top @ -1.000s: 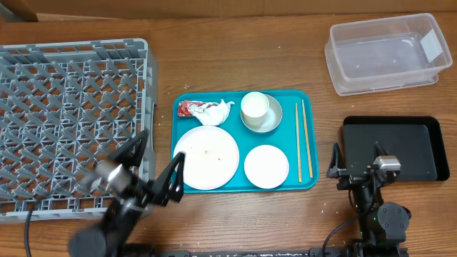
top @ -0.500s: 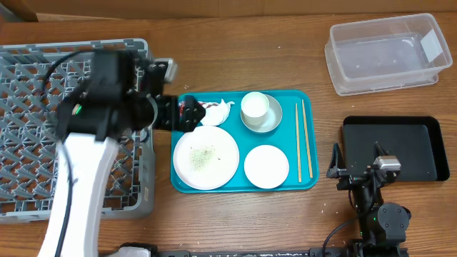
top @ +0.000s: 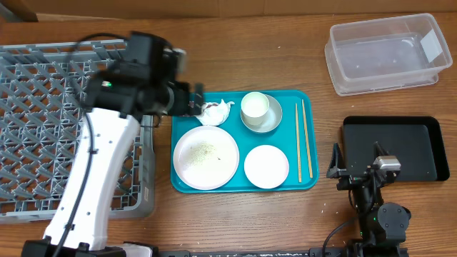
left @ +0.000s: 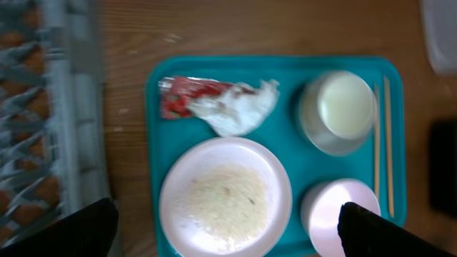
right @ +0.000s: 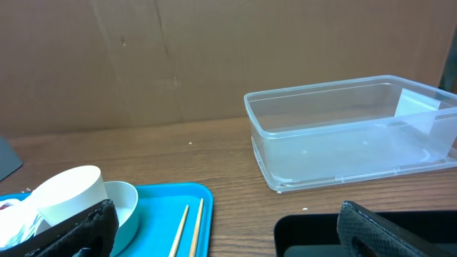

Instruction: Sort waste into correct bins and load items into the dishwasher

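Now lower your left gripper (left: 227,208), jaws spread, squarely over the wrapper (left: 182,96) at frame upper left, missing the tissue (left: 239,111).

Occlusions and crops
Overhead: left pincer (top: 197,104) covers most of the red foil wrapper (left: 187,96). Left wrist view blurred: rice crumbs (left: 225,196) smear together, uncountable; small plate (left: 325,214) cut by bottom edge, dish rack (left: 68,107) by left edge. Right wrist: black tray (right: 300,235) cropped at bottom.

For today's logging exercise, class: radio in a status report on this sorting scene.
Left pincer open over teal tray, empty. Right pincer open, parked by black tray. Red wrapper and tissue lying on teal tray. Nothing blocking them.
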Controlling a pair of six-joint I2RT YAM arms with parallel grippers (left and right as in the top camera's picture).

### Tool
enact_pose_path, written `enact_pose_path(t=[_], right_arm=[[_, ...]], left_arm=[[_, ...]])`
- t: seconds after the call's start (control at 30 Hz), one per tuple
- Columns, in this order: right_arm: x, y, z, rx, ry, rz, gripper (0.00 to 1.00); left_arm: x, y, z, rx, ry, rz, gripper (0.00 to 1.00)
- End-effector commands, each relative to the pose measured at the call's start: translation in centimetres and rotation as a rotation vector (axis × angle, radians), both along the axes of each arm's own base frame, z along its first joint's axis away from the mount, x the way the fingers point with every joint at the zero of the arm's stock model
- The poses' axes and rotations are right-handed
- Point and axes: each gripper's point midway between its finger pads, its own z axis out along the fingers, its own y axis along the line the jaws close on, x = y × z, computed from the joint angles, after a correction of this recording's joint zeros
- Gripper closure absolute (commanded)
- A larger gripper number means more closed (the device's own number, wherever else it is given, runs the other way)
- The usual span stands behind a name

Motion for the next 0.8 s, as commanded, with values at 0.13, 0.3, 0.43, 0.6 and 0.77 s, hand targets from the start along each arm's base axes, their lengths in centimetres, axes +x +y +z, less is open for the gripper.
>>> enact_pose_path(t=[0.13,0.3,0.43,0.6,0.77], right_arm=[[0.0,0.0,-0.1,-0.008,-0.008,-0.004,0.00],[0.0,0.3,0.0,-0.005,-0.012,0.017,0.00],[-0.8,4.5,0.6,0.096,-0.020,0.261,0.00],[-3.2,8.7,4.2,0.344,-0.071,0.555,0.00],[-6.3,7.7,13.3,0.397,-0.449,0.600,0.00]], left_arm=[[0.9,9.7,3.0,0.037,-0.079,0.452,0.00],[-0.3,14.4,2.6,0.108,-0.048,0.588,0.00],[-1.6,18.1,2.3,0.048,-0.016,0.834,0.00],[-4.5,21.9,1.4,-0.090,0.070,1.123,0.00],[-5.0,23.1,1.4,-0.088,0.067,1.163,0.00]])
